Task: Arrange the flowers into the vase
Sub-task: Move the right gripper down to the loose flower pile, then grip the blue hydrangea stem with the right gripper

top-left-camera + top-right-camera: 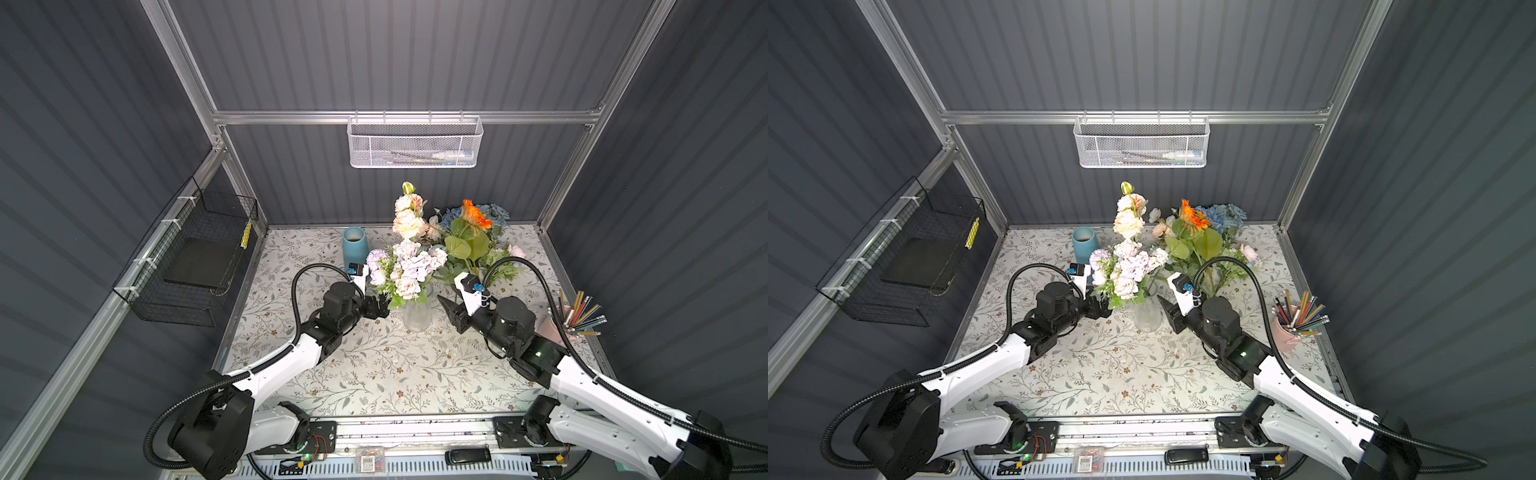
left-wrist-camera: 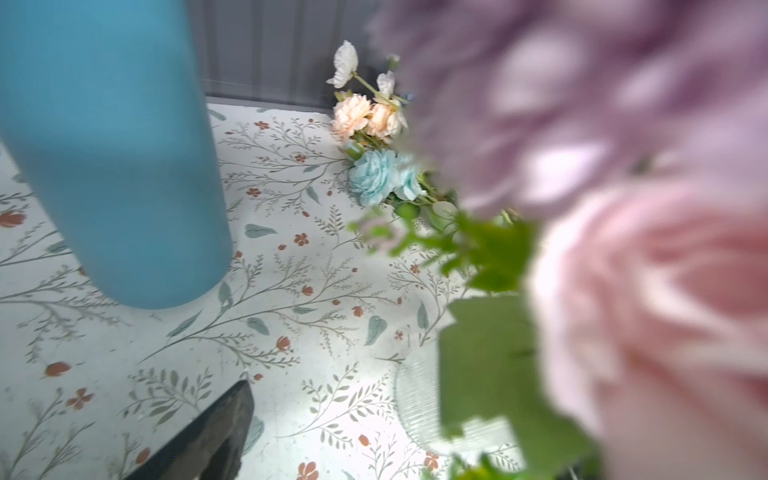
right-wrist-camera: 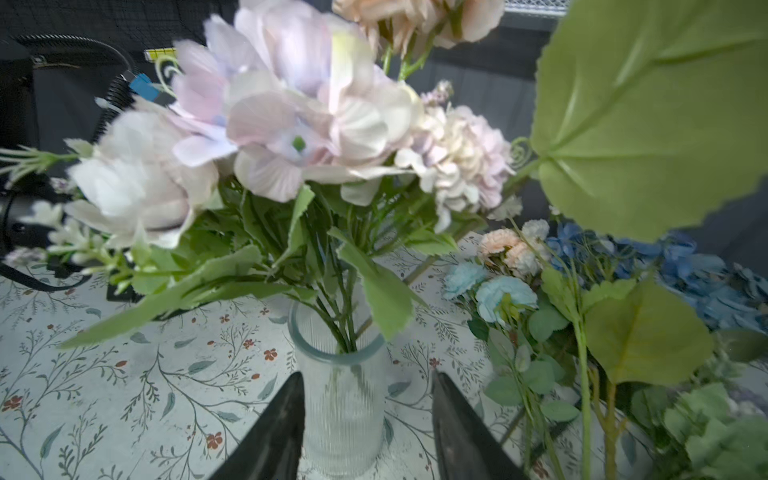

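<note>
Flowers [image 3: 291, 116] in lilac and cream stand in the ribbed glass vase [image 3: 340, 407]; loose bunches [image 1: 469, 237] lie behind the vase. Just beside it the right gripper [image 3: 368, 376] hangs with fingers parted, clamping nothing; on the vase's opposite side the left gripper [image 1: 379, 308] gapes wide, empty.

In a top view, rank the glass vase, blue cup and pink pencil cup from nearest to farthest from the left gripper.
From the left gripper:
1. Glass vase, just to its right.
2. Blue cup, behind it, toward the back.
3. Pink pencil cup, far right.
</note>
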{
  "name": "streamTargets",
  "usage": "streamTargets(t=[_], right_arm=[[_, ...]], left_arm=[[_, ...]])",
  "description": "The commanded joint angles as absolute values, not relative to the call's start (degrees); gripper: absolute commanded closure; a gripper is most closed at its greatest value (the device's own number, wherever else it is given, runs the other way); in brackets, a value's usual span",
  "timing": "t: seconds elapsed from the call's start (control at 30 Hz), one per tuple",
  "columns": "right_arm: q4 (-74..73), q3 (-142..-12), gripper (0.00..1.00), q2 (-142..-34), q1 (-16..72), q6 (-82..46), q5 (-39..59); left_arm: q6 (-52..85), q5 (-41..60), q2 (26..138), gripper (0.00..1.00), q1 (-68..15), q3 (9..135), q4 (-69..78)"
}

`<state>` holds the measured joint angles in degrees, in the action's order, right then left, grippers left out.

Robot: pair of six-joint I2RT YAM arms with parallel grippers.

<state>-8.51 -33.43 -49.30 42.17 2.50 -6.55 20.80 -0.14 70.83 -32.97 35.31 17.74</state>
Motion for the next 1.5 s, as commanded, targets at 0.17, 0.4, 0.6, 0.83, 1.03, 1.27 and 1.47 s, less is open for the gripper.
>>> streamTargets(t=[0.17,0.4,0.6,0.83,1.03,1.27,1.47], right_arm=[[5.2,-32.22,0.51,-49.99,35.69,-4.37,-10.14],[8.15,-37.95,0.52,-61.6,28.81,-6.69,-3.73],[14.51,-46.81,0.56,-72.17,21.71,-11.86,-2.37],[12.64,-52.34,0.58,-78.24,17.04,-14.65,-1.55],[14.32,-57.54,0.61,-83.45,11.78,-15.56,2.64],[14.4,-59.76,0.63,-88.76,7.85,-16.29,5.74],[12.51,-59.84,0.64,-92.57,7.36,-16.35,7.0]], left_arm=[[23.96,-4.22,70.18,0.01,-32.37,34.37,17.68],[26.34,-4.48,68.68,0.01,-29.68,32.62,17.18],[27.4,-5.31,68.25,0.01,-28.56,31.79,17.35],[27.01,-6.24,68.46,0.01,-28.41,31.99,18.17],[26.06,-6.59,68.7,0.01,-28.39,32.69,18.5],[26.01,-6.42,69.21,0.01,-28.3,33.11,18.88],[26.15,-6.24,69.39,0.01,-28.28,33.14,18.79]])
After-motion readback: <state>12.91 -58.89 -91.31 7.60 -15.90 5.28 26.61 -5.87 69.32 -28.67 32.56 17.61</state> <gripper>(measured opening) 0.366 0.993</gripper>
